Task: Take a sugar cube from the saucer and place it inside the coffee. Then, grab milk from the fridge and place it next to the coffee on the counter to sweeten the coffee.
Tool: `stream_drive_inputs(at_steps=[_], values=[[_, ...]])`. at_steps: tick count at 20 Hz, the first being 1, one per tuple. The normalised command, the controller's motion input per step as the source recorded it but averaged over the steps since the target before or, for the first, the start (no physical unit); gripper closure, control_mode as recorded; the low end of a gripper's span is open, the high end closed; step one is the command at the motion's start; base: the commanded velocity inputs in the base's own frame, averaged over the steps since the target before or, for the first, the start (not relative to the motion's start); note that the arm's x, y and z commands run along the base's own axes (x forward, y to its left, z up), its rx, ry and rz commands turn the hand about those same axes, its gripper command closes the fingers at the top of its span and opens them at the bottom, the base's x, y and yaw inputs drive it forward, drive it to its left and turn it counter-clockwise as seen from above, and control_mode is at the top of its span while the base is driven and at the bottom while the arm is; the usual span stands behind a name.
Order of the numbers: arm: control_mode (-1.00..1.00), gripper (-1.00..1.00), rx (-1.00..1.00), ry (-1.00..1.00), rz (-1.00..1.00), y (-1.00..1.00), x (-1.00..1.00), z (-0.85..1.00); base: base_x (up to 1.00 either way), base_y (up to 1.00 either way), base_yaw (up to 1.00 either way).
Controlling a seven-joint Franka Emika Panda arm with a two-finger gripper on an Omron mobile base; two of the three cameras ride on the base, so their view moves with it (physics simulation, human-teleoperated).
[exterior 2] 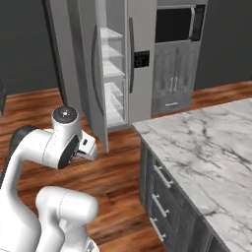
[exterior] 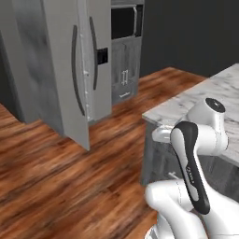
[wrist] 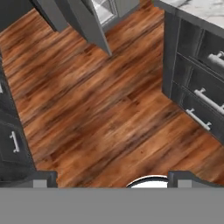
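The fridge [exterior 2: 143, 44] stands ahead with its left door [exterior 2: 88, 74] swung open, and white glass shelves [exterior 2: 112, 74] show inside. Its open door [exterior: 77, 70] also hangs out over the floor from the other side. The marble counter [exterior 2: 206, 142] runs along the right. My gripper [wrist: 113, 179] points down at the wooden floor between fridge and counter; its fingertips [wrist: 43, 178] stand far apart, open, with nothing between them. The door's lower edge [wrist: 94, 26] and the counter's corner [wrist: 197, 6] lie at the top of the hand view. Sugar cube, saucer, coffee and milk are out of view.
Dark grey drawers with metal handles [wrist: 205, 100] sit under the counter [exterior: 200, 100]. A built-in oven column [exterior 2: 174, 29] stands right of the fridge. Another dark cabinet [wrist: 13, 140] borders the left of the hand view. Wooden floor [exterior: 70, 177] spreads between them.
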Motion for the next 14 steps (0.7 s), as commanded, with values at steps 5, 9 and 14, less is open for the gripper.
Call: stream_drive_inputs(at_steps=[5, 9, 14], values=[[1.00, -1.00, 0.00, 0.00, 0.00, 0.00, 0.00, 0.00, 1.00, 0.66, -0.32], [1.00, -1.00, 0.00, 0.00, 0.00, 0.00, 0.00, 0.00, 1.00, 0.68, -0.34], [1.00, -1.00, 0.00, 0.00, 0.00, 0.00, 0.00, 0.00, 1.00, 0.68, -0.35]])
